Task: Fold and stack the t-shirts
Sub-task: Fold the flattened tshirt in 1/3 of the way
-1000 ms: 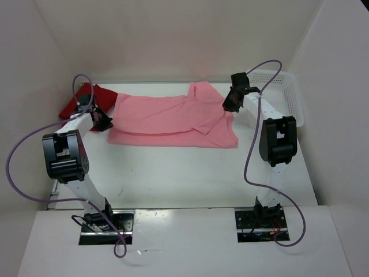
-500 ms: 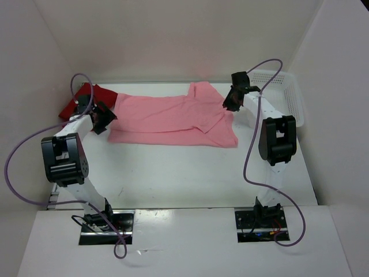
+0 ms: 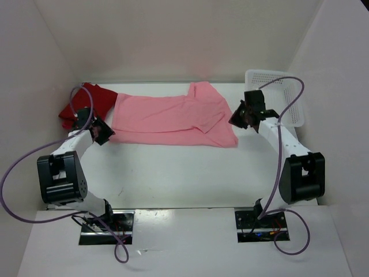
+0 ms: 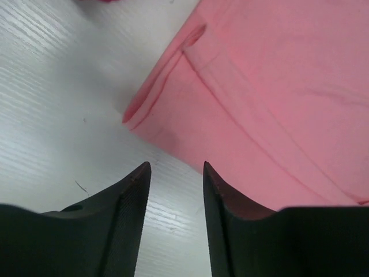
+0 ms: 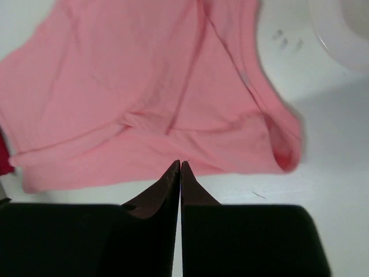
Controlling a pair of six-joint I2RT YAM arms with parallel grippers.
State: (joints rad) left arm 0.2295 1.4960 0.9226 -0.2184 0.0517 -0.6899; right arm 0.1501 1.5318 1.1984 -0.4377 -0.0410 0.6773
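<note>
The pink shirt lies spread on the tabletop, folded lengthwise, with its near edge doubled and a sleeve flap lying across the body. A red shirt sits bunched at the pink shirt's far-left end, touching it. I cannot tell whether another shirt hides in that heap. The left hand hovers at the pink shirt's near-left corner, jaws partly apart with nothing between them. The right hand hangs just off the pink shirt's right edge, jaws pressed together and empty. A white basket stands a little further right of it.

The main risk is at the doubled left corner. If the left hand nips only the top layer, the fold is likely to peel open when lifted. A reach too far toward the far-left end could snag the red shirt and drag it along. The right hand has to open before it can grip. If it goes down closed, it would only shove and wrinkle the cloth. Uneven pulls from the two sides would skew the next fold. A wide swing of the right arm might knock the basket.
</note>
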